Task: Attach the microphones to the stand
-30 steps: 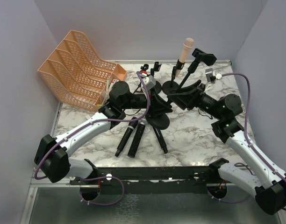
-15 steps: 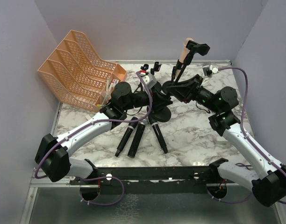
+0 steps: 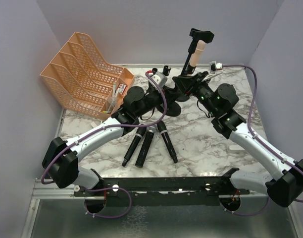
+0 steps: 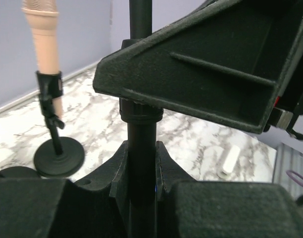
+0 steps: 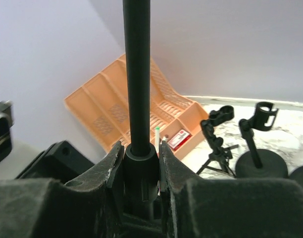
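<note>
At the far-left corner of the bench [image 3: 201, 144] stood the orange tray [image 3: 84, 69]. Its low front compartment held a small red-and-white box [image 5: 178, 139] and a thin white stick [image 5: 156, 137].

The left hand [image 4: 140, 168] was clamped shut on a black pole [image 4: 140, 124], one finger on either side of it.

Toward the near edge, a little left of centre, three dark mics [image 3: 145, 146] lay flat on the bench. They were side by side and slightly fanned, their long axes running roughly from near edge to far edge (which one had the grey head could not be told). They lay nearward of both hands, on the left arm's side, so the left hand seemed the closer.

The pole rose, leaning a little, to an empty clip [image 3: 201, 34]. Just behind it by the far edge, the pink mic [image 3: 197, 52] stood upright in its own stand.

The right hand [image 5: 140, 163] gripped a pole as well, apparently the same one, higher up. Two small stands [image 5: 216, 131] with empty clips stood beyond it, and a white block [image 4: 228, 161] lay on the bench.

With both hands on the pole, one would probably have to let go and reach nearward for a mic.
</note>
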You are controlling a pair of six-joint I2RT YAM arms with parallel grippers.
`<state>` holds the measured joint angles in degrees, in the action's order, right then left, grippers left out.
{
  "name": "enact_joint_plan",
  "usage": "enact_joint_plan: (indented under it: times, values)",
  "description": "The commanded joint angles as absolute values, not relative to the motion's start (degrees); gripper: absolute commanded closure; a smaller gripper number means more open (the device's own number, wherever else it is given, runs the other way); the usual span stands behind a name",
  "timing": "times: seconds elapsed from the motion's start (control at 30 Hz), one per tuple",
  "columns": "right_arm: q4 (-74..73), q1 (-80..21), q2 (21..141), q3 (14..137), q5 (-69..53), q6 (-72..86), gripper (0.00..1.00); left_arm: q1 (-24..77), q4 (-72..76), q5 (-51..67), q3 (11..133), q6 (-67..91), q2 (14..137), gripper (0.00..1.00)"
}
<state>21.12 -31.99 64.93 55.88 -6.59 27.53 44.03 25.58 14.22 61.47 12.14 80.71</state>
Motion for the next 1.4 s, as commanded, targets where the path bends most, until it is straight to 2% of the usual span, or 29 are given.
enact_joint_plan:
  times: [0.0, 0.07, 0.2, 0.3, 0.37, 0.5, 0.67, 0.9, 1.03, 1.07, 1.1, 1.23, 1.37]
  values:
    - [8.1, -38.3, 67.6, 62.4, 12.8, 25.3, 0.99, 44.6, 32.8, -2.1, 63.5, 10.6, 80.6, 1.00]
    - [8.0, -40.1, 67.9, 63.7, 14.4, 23.2, 0.99, 45.1, 32.8, -4.9, 62.5, 11.2, 80.4, 1.00]
    - [13.2, -40.2, 66.6, 61.2, 9.1, 21.0, 0.99, 45.1, 31.3, -3.1, 60.9, 13.2, 79.5, 1.00]
    - [14.0, -40.1, 64.7, 60.1, 5.1, 19.3, 0.99, 44.5, 28.4, 2.5, 59.5, 14.3, 77.4, 0.72]
    - [14.4, -40.0, 62.9, 59.5, 3.0, 18.0, 0.99, 42.9, 26.4, 8.6, 58.6, 16.7, 76.0, 0.62]
    - [14.4, -39.5, 59.4, 58.7, -3.9, 15.7, 0.99, 38.8, 25.9, 22.6, 56.1, 23.3, 73.8, 0.50]
    - [14.6, -39.0, 57.7, 58.1, -12.1, 16.1, 0.99, 38.2, 25.9, 34.5, 54.7, 23.8, 72.5, 0.45]
    - [15.9, -38.9, 56.6, 57.1, -19.8, 16.6, 0.99, 38.1, 25.9, 48.3, 55.4, 23.0, 72.5, 0.47]
    - [16.0, -38.9, 56.1, 56.9, -22.1, 16.4, 0.99, 38.1, 25.9, 51.8, 54.9, 22.4, 72.1, 0.49]
    - [16.0, -38.9, 56.1, 56.7, -22.5, 16.4, 0.99, 38.1, 25.9, 52.6, 55.0, 22.4, 72.0, 0.51]
    - [16.0, -38.9, 56.1, 56.9, -22.8, 16.4, 0.99, 38.1, 25.9, 53.6, 55.1, 22.5, 72.0, 0.58]
    - [15.8, -38.9, 56.1, 57.0, -22.2, 16.7, 0.99, 38.1, 25.9, 56.2, 55.4, 22.3, 71.4, 1.00]
    - [15.0, -38.9, 57.5, 57.6, -20.5, 17.5, 0.99, 38.1, 25.9, 48.7, 54.7, 20.8, 70.3, 1.00]
